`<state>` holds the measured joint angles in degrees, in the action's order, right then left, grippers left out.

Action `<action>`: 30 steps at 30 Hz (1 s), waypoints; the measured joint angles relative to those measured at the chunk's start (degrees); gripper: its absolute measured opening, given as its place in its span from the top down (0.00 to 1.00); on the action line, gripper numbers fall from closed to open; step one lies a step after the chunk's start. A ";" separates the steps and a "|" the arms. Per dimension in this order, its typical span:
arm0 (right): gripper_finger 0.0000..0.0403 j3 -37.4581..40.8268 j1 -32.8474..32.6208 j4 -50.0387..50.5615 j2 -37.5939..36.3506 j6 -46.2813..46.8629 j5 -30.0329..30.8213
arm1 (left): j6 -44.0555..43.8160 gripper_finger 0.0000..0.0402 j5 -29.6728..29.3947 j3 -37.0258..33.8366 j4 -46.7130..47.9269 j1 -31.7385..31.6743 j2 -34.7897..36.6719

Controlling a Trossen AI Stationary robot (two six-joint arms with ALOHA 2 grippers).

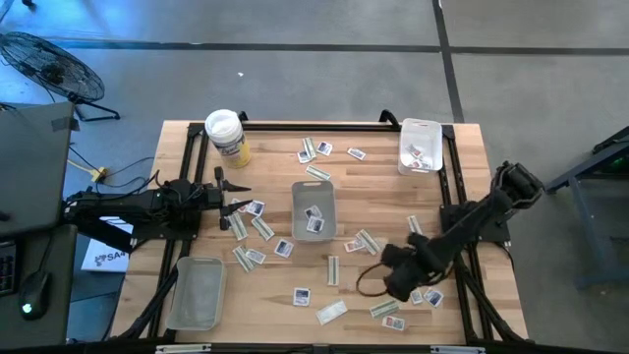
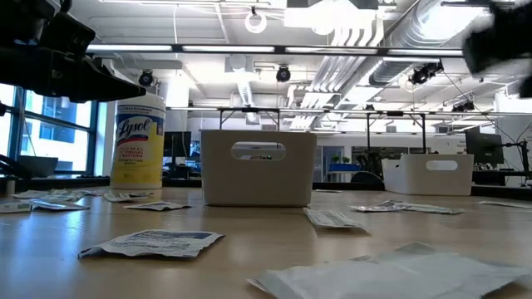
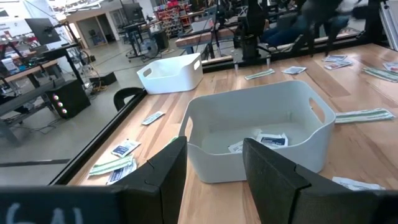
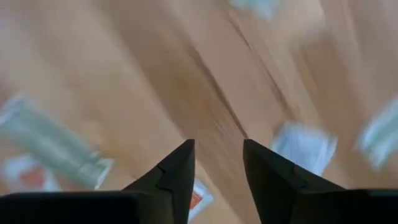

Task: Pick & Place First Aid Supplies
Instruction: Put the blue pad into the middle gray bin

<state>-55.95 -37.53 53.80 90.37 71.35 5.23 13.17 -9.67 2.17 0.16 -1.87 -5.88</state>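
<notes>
Packets (image 1: 313, 224) lie in the center tray (image 1: 314, 193). Right gripper (image 1: 401, 282), jaws parted and empty, hovers at 5 o'clock; next, descend on a packet. Left gripper (image 1: 243, 206) waits released at 9 o'clock.

The right wrist view is motion-blurred: the packets (image 4: 303, 144) on the surface (image 4: 186, 74) show only as pale smears, print unreadable. In the low view, the right arm (image 2: 499, 37) at upper right is a dark blur cut by the frame edge. In the high view, packet print is too small to read.
</notes>
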 joint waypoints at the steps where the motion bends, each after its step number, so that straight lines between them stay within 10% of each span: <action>1: 0.66 1.62 -0.07 0.01 0.00 6.29 -0.95 | 0.00 0.62 0.00 0.01 0.01 0.01 0.01; 6: 0.65 7.26 1.73 -0.02 0.00 23.82 -3.12 | 0.00 0.62 0.00 0.02 0.02 0.02 -0.01; 30: 0.96 14.59 7.23 -8.64 -0.26 27.66 -5.15 | 0.00 0.62 0.00 0.00 0.01 0.00 0.00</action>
<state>-41.36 -30.30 45.16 90.11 99.01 0.08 13.17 -9.67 2.17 0.17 -1.87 -5.88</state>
